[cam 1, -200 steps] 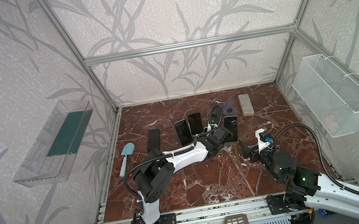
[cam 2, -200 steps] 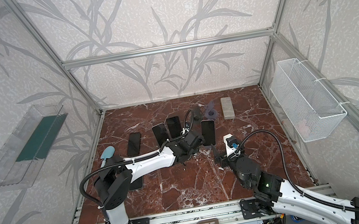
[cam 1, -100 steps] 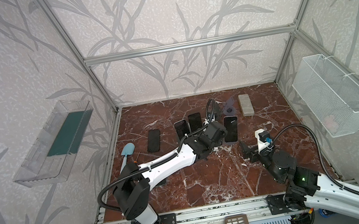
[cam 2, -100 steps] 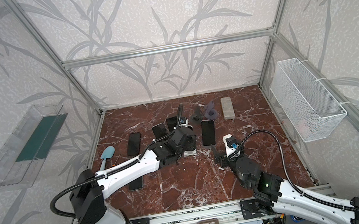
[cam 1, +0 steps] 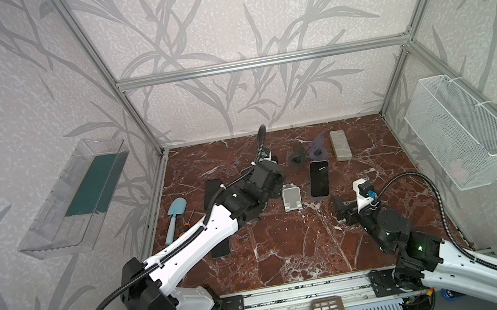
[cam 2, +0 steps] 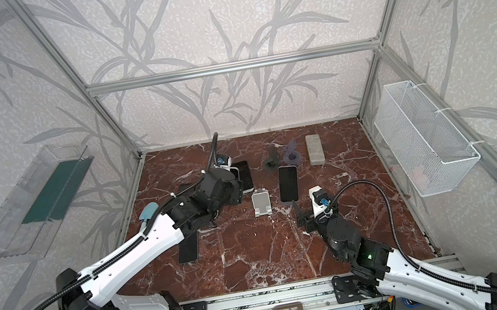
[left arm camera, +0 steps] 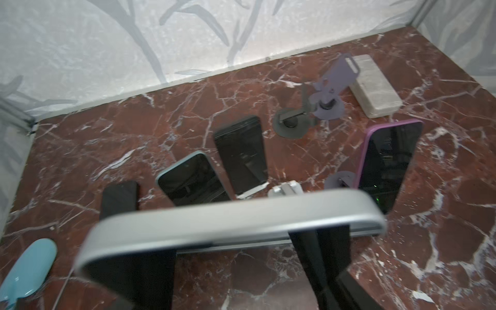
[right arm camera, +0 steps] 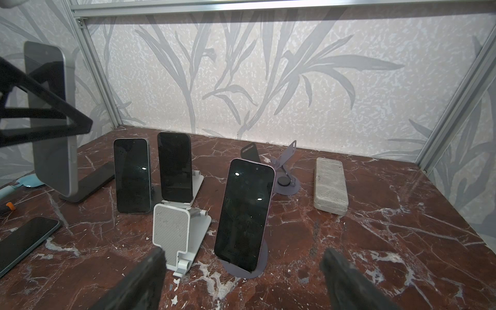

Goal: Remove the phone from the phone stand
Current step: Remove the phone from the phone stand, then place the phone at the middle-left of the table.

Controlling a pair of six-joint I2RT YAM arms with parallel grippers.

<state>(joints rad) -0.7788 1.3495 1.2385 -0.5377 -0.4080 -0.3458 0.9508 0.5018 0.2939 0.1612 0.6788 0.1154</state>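
Note:
My left gripper (left arm camera: 233, 241) is shut on a grey-edged phone (left arm camera: 230, 217), held crosswise between its black fingers (left arm camera: 319, 255) above the floor. The right wrist view shows that phone (right arm camera: 51, 118) lifted, upright, at the far left. The white phone stand (cam 1: 291, 197) (right arm camera: 174, 233) stands empty just right of the left wrist (cam 1: 265, 180). Beside it a purple-cased phone (right arm camera: 244, 214) leans on a purple stand. Two more phones (right arm camera: 132, 175) (right arm camera: 174, 170) lean on stands behind. My right gripper (right arm camera: 243, 257) is open, low, facing the stands, holding nothing.
Two phones lie flat on the marble floor (cam 1: 212, 189) (cam 1: 220, 247) under the left arm. A blue shovel (cam 1: 175, 217) lies at the left edge. Two empty stands (cam 1: 297, 158) (cam 1: 318, 149) and a grey block (cam 1: 340, 145) sit at the back. A wire basket (cam 1: 461, 130) hangs on the right wall.
My left gripper has moved left and back, away from the white stand, with the phone in it, and its arm has stretched lower. The right arm has not moved.

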